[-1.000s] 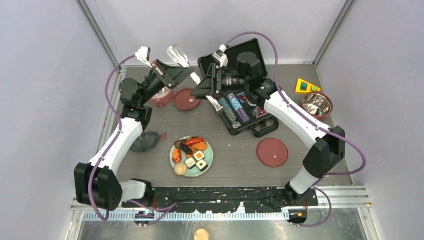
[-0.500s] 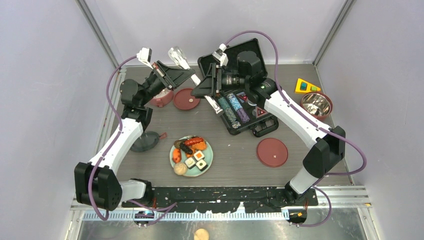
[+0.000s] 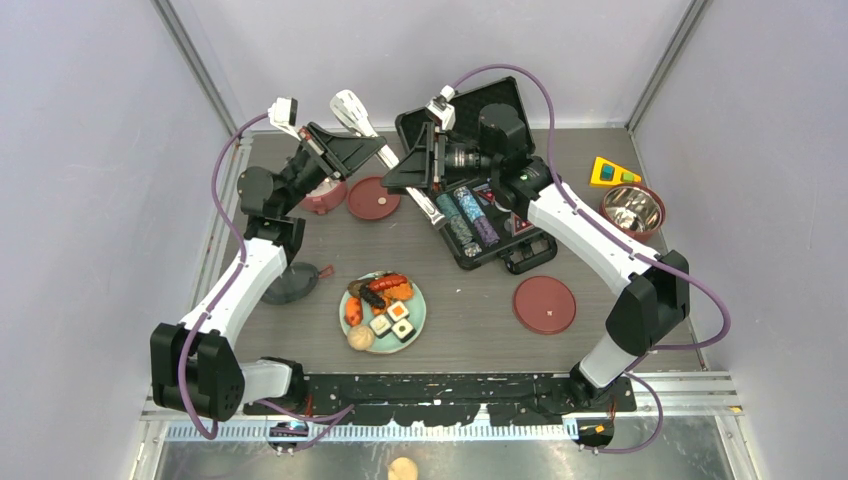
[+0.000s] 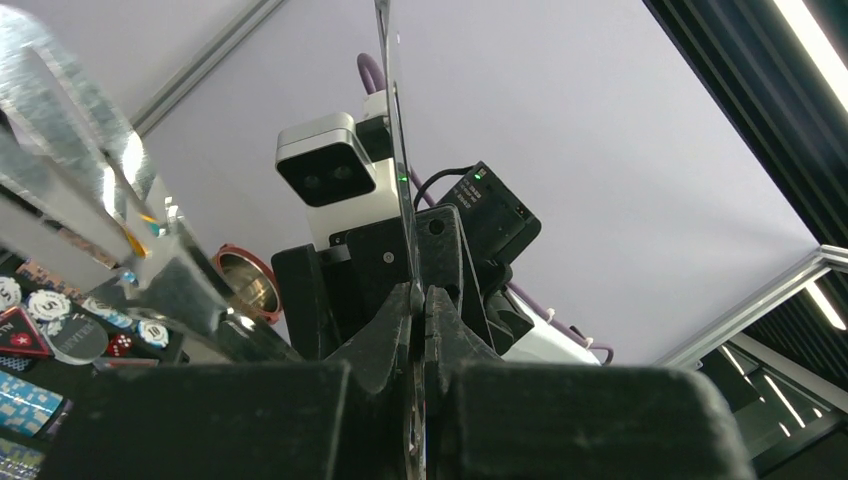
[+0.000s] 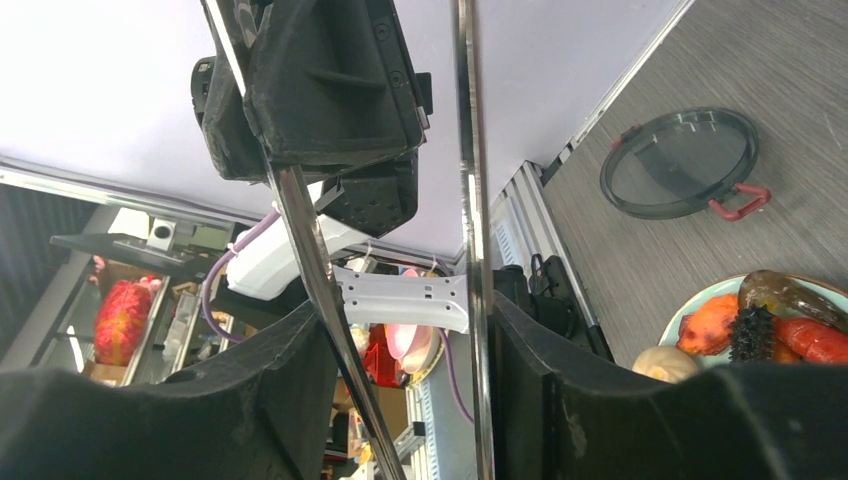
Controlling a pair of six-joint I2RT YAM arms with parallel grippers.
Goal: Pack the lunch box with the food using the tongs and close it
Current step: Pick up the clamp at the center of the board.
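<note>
I count flat red inner lids (image 3: 373, 198) (image 3: 544, 304), two; maroon bowl tier (image 3: 322, 197), one; steel bowl tier (image 3: 632, 208), one; dark top lid (image 3: 290, 283), one; tongs (image 3: 350, 105), one pair; green plate (image 3: 418, 305), one; beige bun (image 3: 360, 338), one; black chip case (image 3: 525, 252), one; yellow wedge toy (image 3: 612, 172), one.

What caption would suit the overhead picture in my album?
The left gripper holds silver tongs aloft; toy food sits on the green plate.

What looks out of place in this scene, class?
A beige round piece lies off the table, on the metal ledge at its near side, apart from the food on the pale green plate. It looks dropped.
</note>
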